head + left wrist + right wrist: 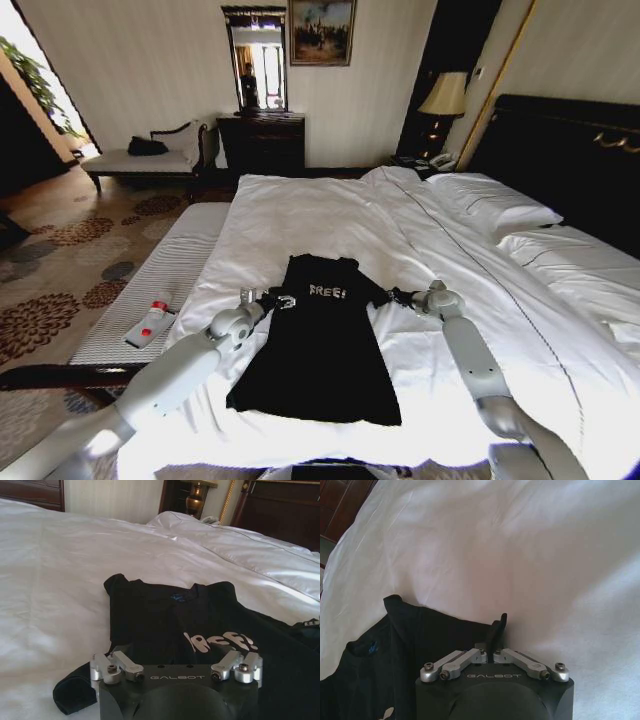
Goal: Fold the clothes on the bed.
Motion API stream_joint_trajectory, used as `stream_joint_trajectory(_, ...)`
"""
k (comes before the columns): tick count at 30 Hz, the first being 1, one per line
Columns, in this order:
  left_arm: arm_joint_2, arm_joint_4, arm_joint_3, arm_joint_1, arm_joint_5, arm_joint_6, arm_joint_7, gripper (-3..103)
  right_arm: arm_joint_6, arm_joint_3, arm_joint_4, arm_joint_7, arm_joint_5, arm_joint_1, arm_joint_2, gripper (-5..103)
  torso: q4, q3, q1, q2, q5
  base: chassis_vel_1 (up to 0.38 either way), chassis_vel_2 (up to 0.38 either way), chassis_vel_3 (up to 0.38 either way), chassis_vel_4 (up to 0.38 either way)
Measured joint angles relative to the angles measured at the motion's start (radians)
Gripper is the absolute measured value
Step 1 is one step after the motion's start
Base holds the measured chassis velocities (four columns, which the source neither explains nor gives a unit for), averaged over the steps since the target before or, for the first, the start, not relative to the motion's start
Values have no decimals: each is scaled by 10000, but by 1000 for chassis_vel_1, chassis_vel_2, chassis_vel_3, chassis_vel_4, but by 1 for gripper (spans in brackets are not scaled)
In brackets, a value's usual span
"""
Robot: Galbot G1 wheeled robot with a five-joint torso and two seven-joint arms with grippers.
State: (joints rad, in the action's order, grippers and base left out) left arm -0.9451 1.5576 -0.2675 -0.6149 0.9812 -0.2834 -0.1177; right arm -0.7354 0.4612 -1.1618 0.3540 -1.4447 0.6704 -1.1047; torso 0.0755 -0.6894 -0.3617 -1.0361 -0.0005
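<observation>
In the middle of the frame, soft black T-shirt [320, 350] flat on smooth white bed [330, 215], left gripper [272, 297] spread wide at one sleeve, right gripper [492, 640] pinching the other sleeve.

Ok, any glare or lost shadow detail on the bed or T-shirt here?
Head view: T-shirt a flat black shape, folds lost; daylight blows out the doorway at far left. Left wrist view: bed sheet glares white near the T-shirt. Right wrist view: sheet bright, creases readable.

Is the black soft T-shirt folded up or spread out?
Spread out: the black soft T-shirt lies flat on the white bed, sleeves sticking outward, body unfolded.
</observation>
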Motion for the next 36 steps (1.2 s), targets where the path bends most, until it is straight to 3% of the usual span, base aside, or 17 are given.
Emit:
stream_joint_trajectory(6,-125,-156,9,50,236,-15,-125,70,0,41,84,-41,31,8,-23,1,2,0,0,0,-1,0,0,0,0)
stream_joint_trajectory(9,-150,-233,46,34,294,-32,-161,54,0,54,156,-76,64,2,-67,1,1,0,1,0,-1,0,0,0,0)
stream_joint_trajectory(10,-150,-233,46,34,294,-32,-161,54,0,54,156,-76,64,2,-67,1,1,0,1,0,-1,0,0,0,0)
stream_joint_trajectory(13,-175,-274,43,35,295,-37,-178,38,1,52,191,-87,83,-27,-105,1,0,1,2,0,-2,0,0,0,0)
stream_joint_trajectory(16,-209,-314,45,48,292,-36,-226,32,0,50,190,-89,86,-27,-115,1,2,0,2,0,-1,0,0,0,0)
stream_joint_trajectory(22,-285,-459,117,64,285,-34,-259,6,1,68,149,-123,88,20,-104,1,0,0,1,0,-1,0,0,0,0)
stream_joint_trajectory(31,-441,-571,472,33,265,-22,-283,0,2,96,94,-237,211,106,-148,1,0,0,1,0,-1,0,0,0,0)
stream_joint_trajectory(36,-487,-694,981,117,455,-22,-328,0,1,-80,-161,-874,1128,285,80,1,-1,0,1,0,-1,0,0,0,0)
